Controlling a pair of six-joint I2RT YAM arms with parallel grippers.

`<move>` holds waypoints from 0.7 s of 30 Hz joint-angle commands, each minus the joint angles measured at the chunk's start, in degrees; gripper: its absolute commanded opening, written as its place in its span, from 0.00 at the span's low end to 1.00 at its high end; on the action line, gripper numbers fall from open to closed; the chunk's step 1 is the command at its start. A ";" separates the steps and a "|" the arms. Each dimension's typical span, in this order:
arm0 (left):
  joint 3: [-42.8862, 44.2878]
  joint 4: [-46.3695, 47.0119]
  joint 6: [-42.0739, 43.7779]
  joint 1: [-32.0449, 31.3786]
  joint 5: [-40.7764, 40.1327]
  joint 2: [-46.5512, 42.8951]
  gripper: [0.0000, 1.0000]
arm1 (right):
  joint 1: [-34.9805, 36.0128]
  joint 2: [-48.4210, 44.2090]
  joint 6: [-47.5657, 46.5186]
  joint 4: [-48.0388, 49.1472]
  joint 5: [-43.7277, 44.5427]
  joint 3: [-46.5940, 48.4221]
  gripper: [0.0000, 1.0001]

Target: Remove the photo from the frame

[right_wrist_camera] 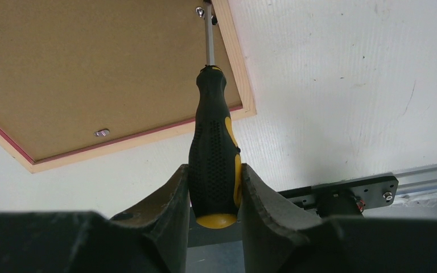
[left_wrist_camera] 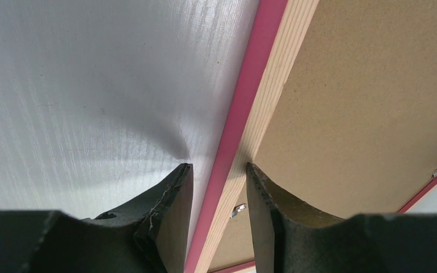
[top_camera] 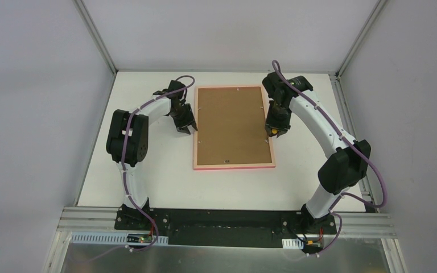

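On the white desk [top_camera: 148, 182] the frame [top_camera: 233, 165] lies face down with its brown backing board [top_camera: 233, 122] upward, so the photo is hidden beneath that board and cannot be seen.

The right pincer [top_camera: 275, 132] is clamped on the black-and-yellow handle of a screwdriver [right_wrist_camera: 214, 153]. The blade tip sits at a small metal tab [right_wrist_camera: 200, 9] on the frame's right rail. The left pincer [left_wrist_camera: 219, 166] straddles the left rail, one finger on the desk side and the other over the board. Its jaws stand apart with a sliver of gap on each side, so it grips nothing.

The step in hand, as I judge it, is steadying the frame so the tabs can be bent back to free the board. The next move calls for the left jaws to close on the rail. After that the blade must lever the tab aside carefully, without skidding off or lifting the frame. Another tab [right_wrist_camera: 102, 132] on the near rail would likely need the same.
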 commanded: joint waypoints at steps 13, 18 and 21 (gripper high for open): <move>-1.94 -0.98 0.44 0.13 -1.19 -1.36 0.39 | -1.28 -0.63 2.43 -7.05 -5.12 0.35 0.00; -2.49 -0.81 0.26 0.13 -0.92 -1.71 0.39 | -2.88 -0.54 2.55 -6.29 -9.17 -1.32 0.00; -2.81 -0.85 0.23 0.13 -0.80 -1.98 0.39 | -3.76 -0.56 2.45 -6.01 -12.67 -1.82 0.00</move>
